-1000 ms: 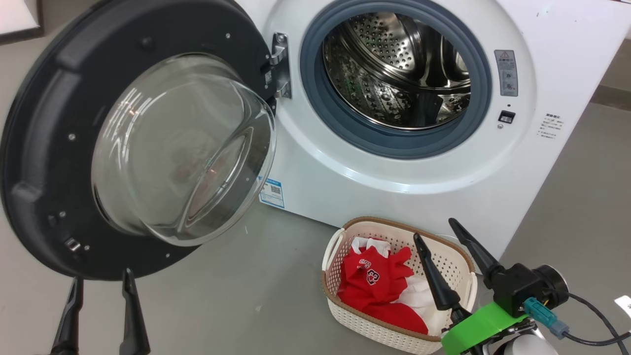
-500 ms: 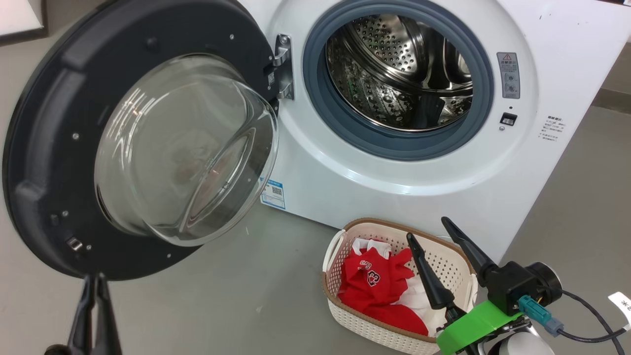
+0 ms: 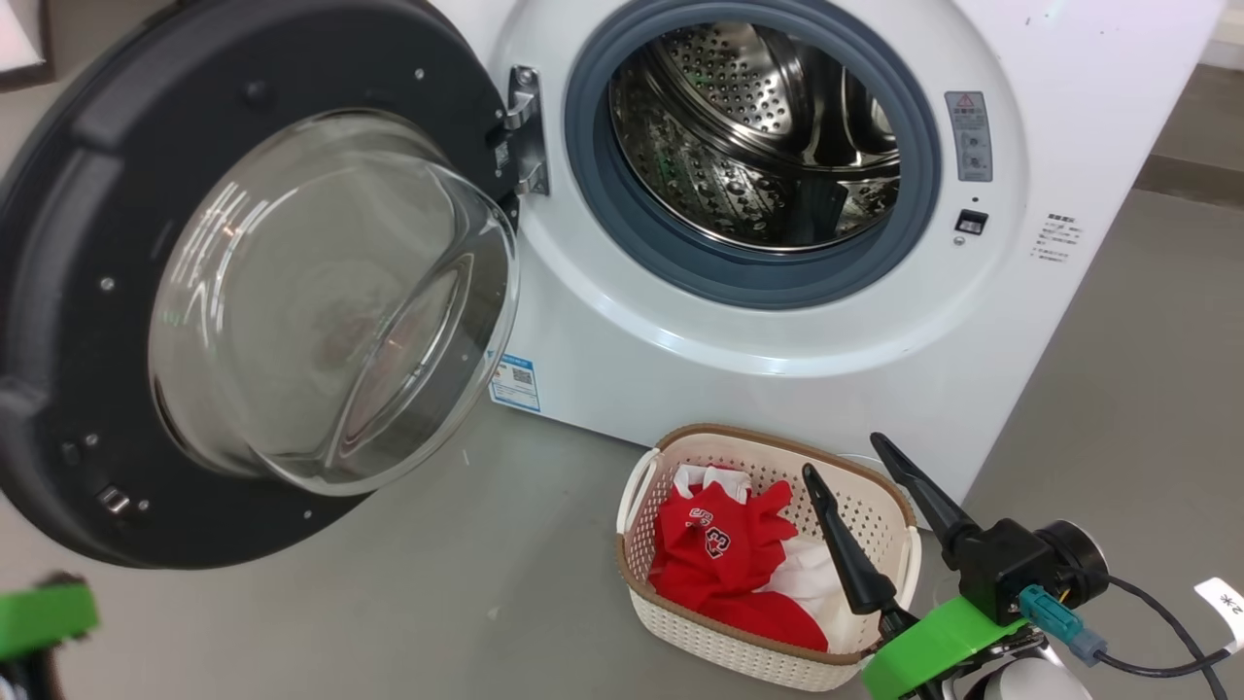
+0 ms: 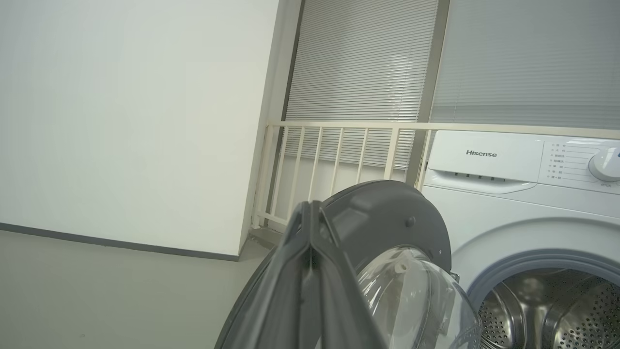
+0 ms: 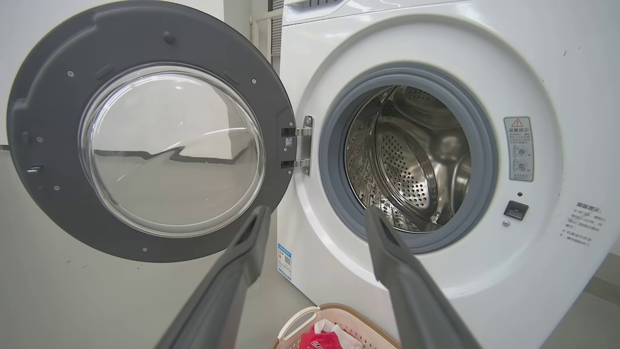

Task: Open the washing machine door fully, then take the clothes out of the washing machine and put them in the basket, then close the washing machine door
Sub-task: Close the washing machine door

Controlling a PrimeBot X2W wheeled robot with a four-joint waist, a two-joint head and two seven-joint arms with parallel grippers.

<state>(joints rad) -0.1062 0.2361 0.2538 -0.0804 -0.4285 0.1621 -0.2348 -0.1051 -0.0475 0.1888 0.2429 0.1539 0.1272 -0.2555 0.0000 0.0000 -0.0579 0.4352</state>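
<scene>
Clothes (image 3: 724,559) lie in basket (image 3: 768,436); drum (image 3: 739,126) looks empty, washing machine door (image 3: 97,194) wide open. Left end effector (image 4: 308,208) pinched shut on nothing, probably to push door closed; right end effector (image 3: 841,457) spread wide, empty, over basket.

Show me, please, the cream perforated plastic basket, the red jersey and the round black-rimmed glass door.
Cream perforated plastic basket (image 3: 709,637): head view, its near outer wall.
Red jersey (image 3: 729,564): head view, its red fabric below the lettering.
Round black-rimmed glass door (image 5: 43,97): right wrist view, its dark rim's left side.
</scene>
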